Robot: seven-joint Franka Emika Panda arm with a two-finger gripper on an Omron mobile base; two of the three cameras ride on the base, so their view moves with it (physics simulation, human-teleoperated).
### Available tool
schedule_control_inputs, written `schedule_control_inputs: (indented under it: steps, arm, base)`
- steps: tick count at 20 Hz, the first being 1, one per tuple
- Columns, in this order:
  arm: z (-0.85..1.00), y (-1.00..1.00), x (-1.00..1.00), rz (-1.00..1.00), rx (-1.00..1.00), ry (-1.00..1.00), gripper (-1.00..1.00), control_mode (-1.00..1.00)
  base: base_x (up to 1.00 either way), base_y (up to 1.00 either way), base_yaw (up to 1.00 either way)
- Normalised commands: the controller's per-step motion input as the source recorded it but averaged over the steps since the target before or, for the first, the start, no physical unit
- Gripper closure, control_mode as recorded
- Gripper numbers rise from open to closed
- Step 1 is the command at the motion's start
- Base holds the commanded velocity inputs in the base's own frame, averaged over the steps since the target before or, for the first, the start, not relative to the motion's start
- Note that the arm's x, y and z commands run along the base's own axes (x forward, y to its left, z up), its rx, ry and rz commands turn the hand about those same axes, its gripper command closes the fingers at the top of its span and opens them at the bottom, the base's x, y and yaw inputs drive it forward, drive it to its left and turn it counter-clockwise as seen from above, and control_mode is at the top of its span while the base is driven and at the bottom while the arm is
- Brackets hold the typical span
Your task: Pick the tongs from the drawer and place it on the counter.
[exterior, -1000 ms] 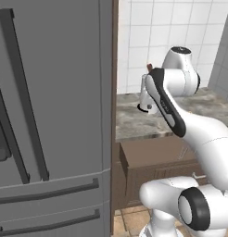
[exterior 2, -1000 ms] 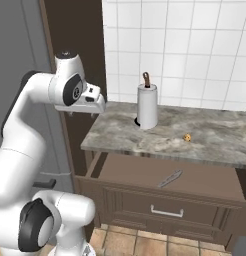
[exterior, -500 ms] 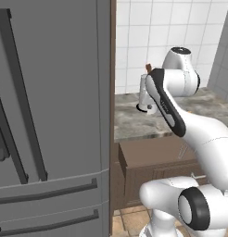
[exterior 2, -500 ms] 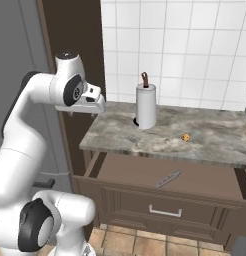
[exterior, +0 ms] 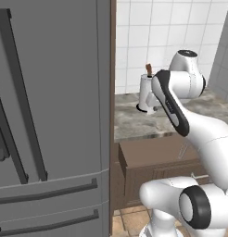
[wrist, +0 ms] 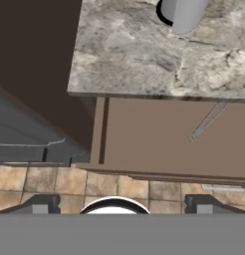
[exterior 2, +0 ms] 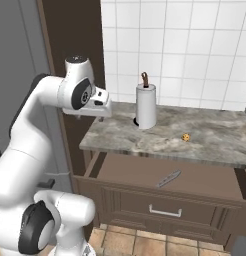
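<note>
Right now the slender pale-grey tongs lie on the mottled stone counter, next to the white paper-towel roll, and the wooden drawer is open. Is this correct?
Not quite. The slender pale-grey tongs lie inside the open brown wooden drawer, below the mottled grey-brown stone counter, not beside the white paper-towel roll. The right base view shows it. The drawer is indeed open.

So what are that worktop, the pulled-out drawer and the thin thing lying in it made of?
The counter looks like polished stone: mottled grey-brown veining on a thick slab. The drawer seems to be wood, an even matte brown with a silvery bar handle, probably metal. The tongs are pale grey and slender, which suggests brushed metal, though they show too small to rule out plastic.
</note>
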Motion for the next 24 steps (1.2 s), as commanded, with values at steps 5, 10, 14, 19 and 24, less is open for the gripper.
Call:
schedule_control_inputs:
  steps: [5,10,14,19,24]
  arm:
    - [-0.30,-0.30,0.00,0.00,0.00,0.02,-1.00,-1.00]
    - [-0.43,-0.40,0.02,0.00,0.00,0.01,-1.00,-1.00]
    - [-0.62,-0.49,0.15,0.00,0.00,0.03,-1.00,-1.00]
    - [-0.65,-0.49,0.26,0.00,0.00,0.05,-1.00,-1.00]
    - [-0.67,-0.45,0.35,0.00,0.00,0.05,-1.00,-1.00]
  base:
    - [0.00,0.00,0.00]
    - [0.00,0.00,0.00]
    - [0.00,0.00,0.00]
    - [0.00,0.00,0.00]
    - [0.00,0.00,0.00]
